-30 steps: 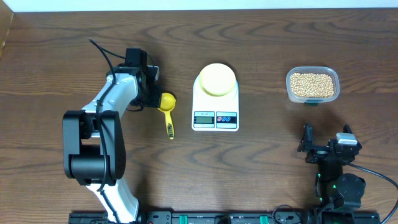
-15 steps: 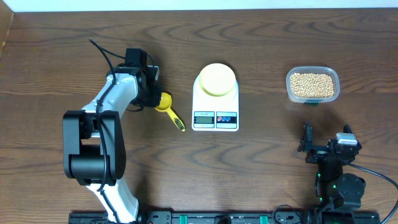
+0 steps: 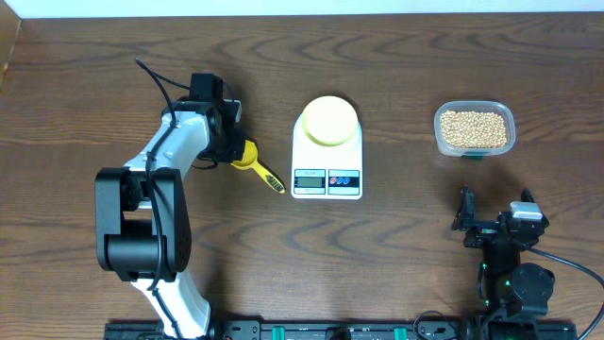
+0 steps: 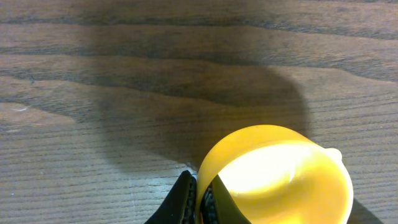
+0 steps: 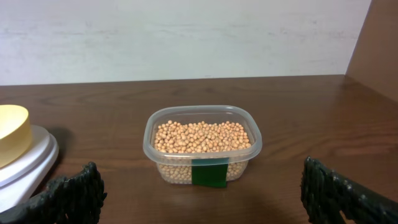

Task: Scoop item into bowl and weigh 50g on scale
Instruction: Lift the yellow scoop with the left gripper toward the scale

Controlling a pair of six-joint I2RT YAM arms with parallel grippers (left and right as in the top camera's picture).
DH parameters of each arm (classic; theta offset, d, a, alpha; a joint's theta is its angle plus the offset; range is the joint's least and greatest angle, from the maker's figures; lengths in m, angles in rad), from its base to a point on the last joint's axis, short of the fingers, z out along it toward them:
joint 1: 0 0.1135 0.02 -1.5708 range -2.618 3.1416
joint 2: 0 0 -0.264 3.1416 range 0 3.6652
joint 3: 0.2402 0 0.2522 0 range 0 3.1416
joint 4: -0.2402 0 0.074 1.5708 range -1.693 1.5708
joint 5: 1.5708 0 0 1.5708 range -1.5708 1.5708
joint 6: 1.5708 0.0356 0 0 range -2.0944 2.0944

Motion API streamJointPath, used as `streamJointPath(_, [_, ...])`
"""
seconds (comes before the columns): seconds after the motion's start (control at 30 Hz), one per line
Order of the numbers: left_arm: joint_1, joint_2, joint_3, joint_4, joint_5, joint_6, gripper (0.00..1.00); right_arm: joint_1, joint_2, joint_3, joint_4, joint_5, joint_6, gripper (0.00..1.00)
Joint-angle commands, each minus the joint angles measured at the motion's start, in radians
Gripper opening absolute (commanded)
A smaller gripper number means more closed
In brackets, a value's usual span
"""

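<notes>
l. claw (image 3: pixel 234 149) pressed shut, pinching the cup wall of the yellow plastic handled scoop (image 3: pixel 253 159). wrist view: black finger (image 4: pixel 183 202) tight against the cup rim.

vs 1 s back: scoop lay just beside the claw, handle pointing straight at the near edge. now the handle is swung diagonal, tip toward the white rounded-rect digital scale (image 3: pixel 327 175) but apart from it. cup is drawn in closer to the claw.

small round pale-yellow bowl (image 3: pixel 328 120) sits on the scale's platform, same spot as before.

small round tan beans (image 3: pixel 474 127) all in the clear rectangular plastic tub (image 3: pixel 439 127), far right, well apart from scale. no change.

r. claw (image 3: pixel 496 219) spread wide, held up over the dark wood table (image 3: pixel 396 255) on the near side of the tub. hasn't moved.
</notes>
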Motion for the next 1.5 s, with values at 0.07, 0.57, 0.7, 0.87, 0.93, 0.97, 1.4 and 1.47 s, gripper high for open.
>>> streamJointPath(0.07, [-0.003, 0.004, 0.007, -0.011, -0.001, 0.01, 0.07, -0.008, -0.005, -0.001, -0.005, -0.006, -0.015, 0.99])
streamJointPath(0.57, [-0.003, -0.315, 0.007, -0.106, -0.002, -0.013, 0.07, -0.008, -0.005, -0.001, -0.005, -0.006, -0.015, 0.99])
streamJointPath(0.7, [-0.003, -0.383, 0.007, -0.147, -0.002, -0.013, 0.07, -0.008, -0.005, -0.001, -0.005, -0.006, -0.015, 0.99])
streamJointPath(0.87, [-0.003, -0.451, 0.007, -0.196, -0.002, -0.013, 0.07, -0.008, -0.005, -0.001, -0.005, -0.006, -0.015, 0.99])
streamJointPath(0.93, [-0.003, -0.468, 0.007, -0.207, -0.002, -0.026, 0.07, -0.008, -0.005, -0.001, -0.004, -0.006, -0.015, 0.99])
streamJointPath(0.97, [-0.003, -0.477, 0.007, -0.21, -0.002, -0.038, 0.07, -0.008, -0.005, -0.001, -0.003, -0.006, -0.015, 0.99])
streamJointPath(1.4, [-0.003, -0.493, 0.007, -0.203, 0.125, -0.115, 0.08, -0.008, -0.005, 0.0, 0.137, -0.037, 0.07, 0.99])
streamJointPath(1.47, [-0.003, -0.493, 0.007, -0.194, 0.185, -0.115, 0.07, -0.008, -0.005, 0.011, 0.121, -0.05, 0.108, 0.99])
